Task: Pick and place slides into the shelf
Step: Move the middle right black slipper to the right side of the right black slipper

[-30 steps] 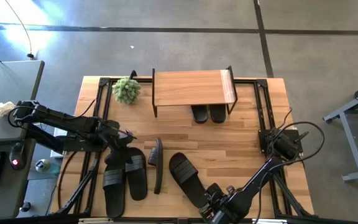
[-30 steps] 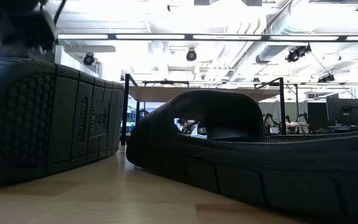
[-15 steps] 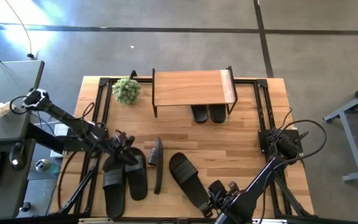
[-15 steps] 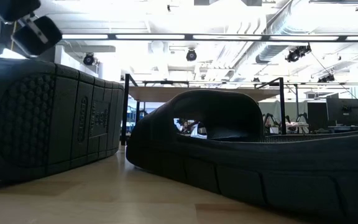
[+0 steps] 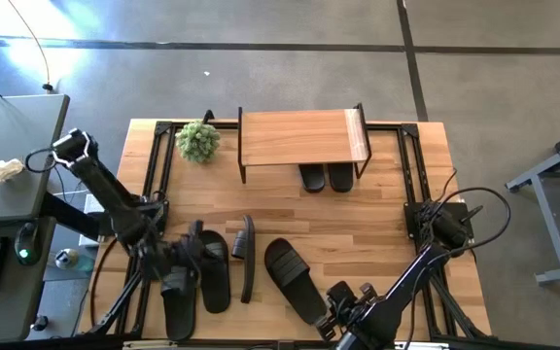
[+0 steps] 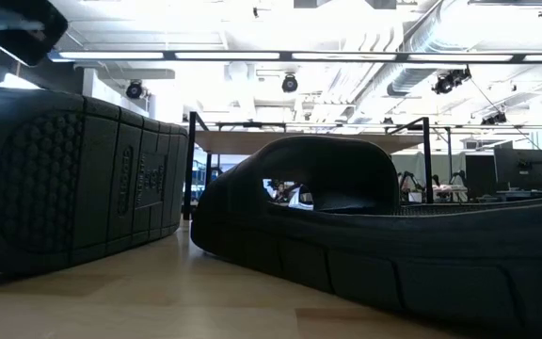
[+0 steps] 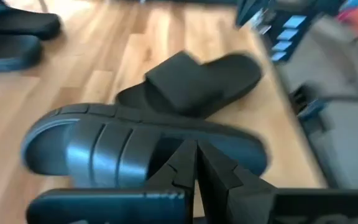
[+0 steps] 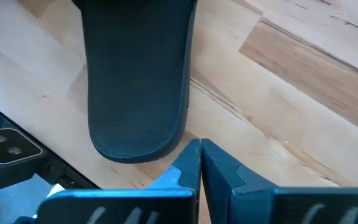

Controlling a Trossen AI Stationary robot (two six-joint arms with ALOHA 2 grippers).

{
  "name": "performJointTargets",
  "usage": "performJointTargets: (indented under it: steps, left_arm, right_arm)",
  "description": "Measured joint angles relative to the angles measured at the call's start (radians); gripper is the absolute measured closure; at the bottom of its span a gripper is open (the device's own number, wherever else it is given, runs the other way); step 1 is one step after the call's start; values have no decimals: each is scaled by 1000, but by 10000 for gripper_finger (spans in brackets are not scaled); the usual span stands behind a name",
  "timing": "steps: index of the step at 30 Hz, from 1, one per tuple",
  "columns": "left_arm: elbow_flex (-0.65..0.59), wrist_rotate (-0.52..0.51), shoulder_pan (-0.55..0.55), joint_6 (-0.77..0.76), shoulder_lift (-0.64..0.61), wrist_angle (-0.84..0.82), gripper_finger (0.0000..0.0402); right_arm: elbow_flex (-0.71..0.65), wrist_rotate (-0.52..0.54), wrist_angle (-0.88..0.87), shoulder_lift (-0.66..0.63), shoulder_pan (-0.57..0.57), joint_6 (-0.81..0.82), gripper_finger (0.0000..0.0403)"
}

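The left tool (image 5: 185, 261) hangs with fingers together over two slides (image 5: 198, 282) at the desk's (image 5: 377, 209) front left, holding nothing. The right tool (image 5: 343, 306) is also closed, near another slide (image 5: 293, 278). Two slides (image 5: 326, 178) already lie under the shelf (image 5: 299, 136). A closed tool could only push the strap, so the slide may slip away.

Light wooden table (image 5: 377, 219), shelf (image 5: 302, 137) and small green plant (image 5: 198, 141) far beyond both grippers, two slides (image 5: 326, 177) under shelf, three slides (image 5: 212, 270) beside the left gripper (image 5: 194, 251).
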Motion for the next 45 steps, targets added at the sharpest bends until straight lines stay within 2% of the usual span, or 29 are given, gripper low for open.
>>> performJointTargets:
  steps: [4, 9, 12, 15, 23, 28, 34, 40, 45]
  left_arm:
    - [88, -71, -13, 0, 158, -87, 396]
    - [160, -62, -12, 1, 299, -144, 395]
    - [175, -43, -12, 0, 335, -156, 379]
    - [185, -27, -12, -6, 340, -170, 340]
    - [209, -56, -11, -8, 336, -248, 203]
    - [208, -89, 13, -75, 339, -310, 155]
    - [208, -42, 94, -82, 340, -315, 142]
    - [208, 38, 166, -81, 340, -324, 151]
    - [208, 48, 215, -80, 340, -334, 162]
  right_arm:
    - [0, -12, 0, 0, 0, 0, 400]
    - [0, -20, -4, 0, 1, 0, 400]
    - [0, -19, -16, 0, 1, 0, 400]
    - [0, -19, -27, 0, 1, 0, 400]
    - [0, -15, -57, 0, 1, -23, 400]
    - [0, -8, -78, 0, 1, -27, 400]
    - [0, -6, -102, 0, 1, -27, 400]
    - [0, -6, -103, 0, 1, -27, 400]
    - [0, -5, -112, 1, 1, -29, 400]
